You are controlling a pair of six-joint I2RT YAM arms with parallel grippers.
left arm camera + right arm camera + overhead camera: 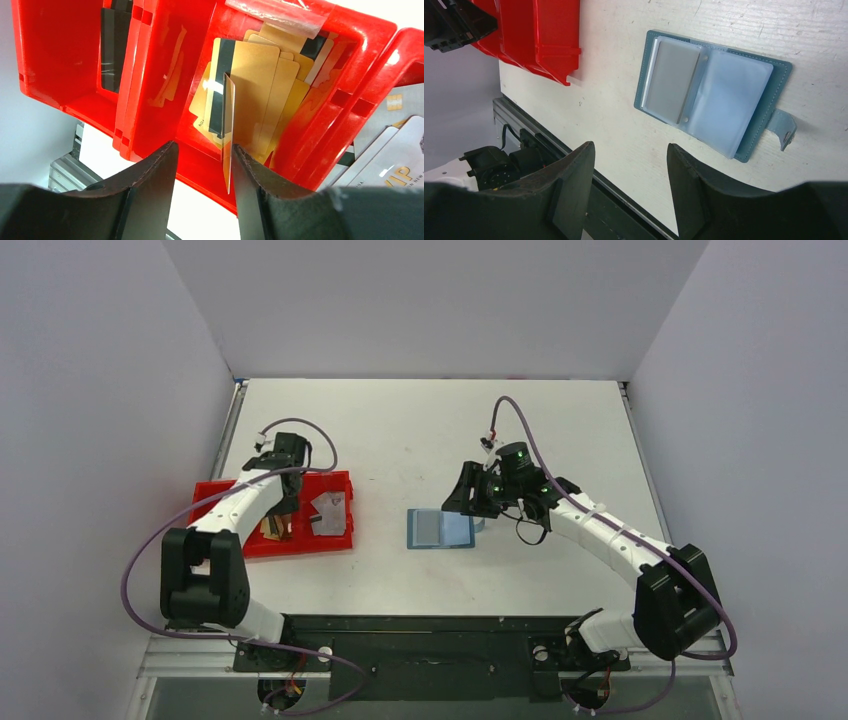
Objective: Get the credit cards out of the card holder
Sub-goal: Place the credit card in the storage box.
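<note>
The blue card holder (440,529) lies open on the table, its clear sleeves up and its tab to the right (714,95). A grey card (671,82) shows in its left sleeve. My right gripper (630,150) hovers open beside the holder, nothing between its fingers. My left gripper (202,150) is over the red tray's middle compartment with its jaws apart. A gold credit card (228,130) stands edge-on against the right finger, with a clear gap to the left finger. Several gold cards (265,85) lie in that compartment below.
The red three-compartment tray (345,540) sits at the left of the table. Its right compartment holds a grey card (328,512) and its left one dark cards (111,50). White walls close in three sides.
</note>
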